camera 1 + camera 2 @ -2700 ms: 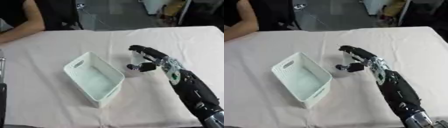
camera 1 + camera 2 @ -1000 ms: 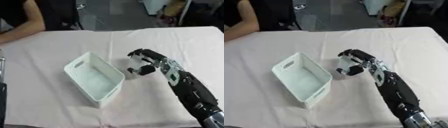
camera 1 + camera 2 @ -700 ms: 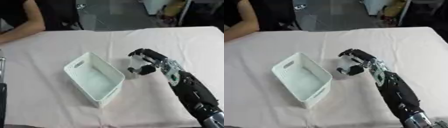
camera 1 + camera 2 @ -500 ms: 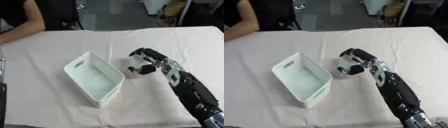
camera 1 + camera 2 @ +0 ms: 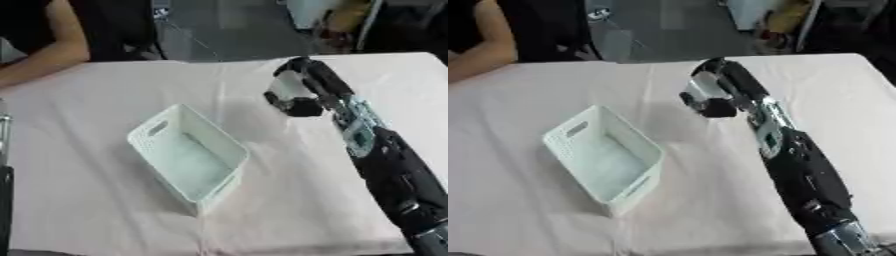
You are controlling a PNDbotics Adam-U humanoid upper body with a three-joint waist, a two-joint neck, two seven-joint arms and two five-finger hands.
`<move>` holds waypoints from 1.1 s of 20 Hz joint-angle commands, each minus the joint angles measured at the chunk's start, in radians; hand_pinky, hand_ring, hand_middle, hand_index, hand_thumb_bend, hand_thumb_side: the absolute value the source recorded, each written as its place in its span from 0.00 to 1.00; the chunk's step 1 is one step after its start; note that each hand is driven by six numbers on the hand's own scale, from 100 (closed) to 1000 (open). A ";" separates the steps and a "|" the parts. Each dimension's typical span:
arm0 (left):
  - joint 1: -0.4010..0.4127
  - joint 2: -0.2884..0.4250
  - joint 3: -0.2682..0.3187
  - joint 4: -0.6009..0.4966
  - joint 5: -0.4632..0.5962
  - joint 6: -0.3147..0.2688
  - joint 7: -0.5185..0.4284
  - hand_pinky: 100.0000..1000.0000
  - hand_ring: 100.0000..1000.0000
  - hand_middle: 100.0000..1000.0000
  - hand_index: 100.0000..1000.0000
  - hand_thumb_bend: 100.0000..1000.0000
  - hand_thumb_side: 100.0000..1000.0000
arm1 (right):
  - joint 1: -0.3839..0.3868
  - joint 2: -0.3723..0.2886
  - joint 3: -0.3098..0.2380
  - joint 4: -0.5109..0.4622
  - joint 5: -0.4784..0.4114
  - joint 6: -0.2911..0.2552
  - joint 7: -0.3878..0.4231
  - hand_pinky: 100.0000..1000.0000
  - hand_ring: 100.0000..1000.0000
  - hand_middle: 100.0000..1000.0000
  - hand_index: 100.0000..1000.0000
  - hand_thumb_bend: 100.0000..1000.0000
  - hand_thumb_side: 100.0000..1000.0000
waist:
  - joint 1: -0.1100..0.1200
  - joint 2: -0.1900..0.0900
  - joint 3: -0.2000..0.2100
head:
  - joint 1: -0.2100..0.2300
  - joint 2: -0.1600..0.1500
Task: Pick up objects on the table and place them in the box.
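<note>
Nearest you, the right forearm (image 5: 391,170) runs up from the lower right corner over the pale cloth of the bench (image 5: 79,210). To its left sits the white perforated box (image 5: 188,157), set askew on the cloth, open side up, with a slot handle in its far end wall; nothing shows inside it. Farther out, your right robot hand (image 5: 308,95) is lifted above the bench, off to the right of the box and beyond its far end — fingers (image 5: 302,70) curled over and thumb closed in beneath. Between them it grips a small whitish object (image 5: 283,90); what it is, you cannot make out. The left robot hand shows in neither view.
</note>
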 commanded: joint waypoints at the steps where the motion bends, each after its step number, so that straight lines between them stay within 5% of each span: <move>1: -0.015 0.009 0.000 -0.014 -0.001 0.001 -0.001 0.50 0.56 0.62 0.76 0.05 0.67 | -0.014 -0.023 -0.013 -0.066 -0.018 0.015 -0.038 0.00 0.00 0.00 0.08 0.00 0.35 | 0.003 -0.011 -0.001 | 0.006 -0.012; 12: -0.019 0.004 -0.008 -0.014 0.003 0.002 -0.008 0.50 0.56 0.62 0.76 0.05 0.67 | -0.098 0.037 0.139 -0.283 -0.070 -0.051 0.033 0.00 0.00 0.00 0.08 0.00 0.35 | 0.001 -0.012 0.011 | -0.010 -0.010; 22: -0.033 -0.012 -0.022 -0.014 0.015 -0.002 -0.025 0.50 0.56 0.62 0.76 0.05 0.67 | -0.189 0.159 0.257 -0.115 -0.066 -0.169 0.155 0.00 0.00 0.01 0.10 0.00 0.26 | -0.002 -0.007 0.029 | -0.032 -0.013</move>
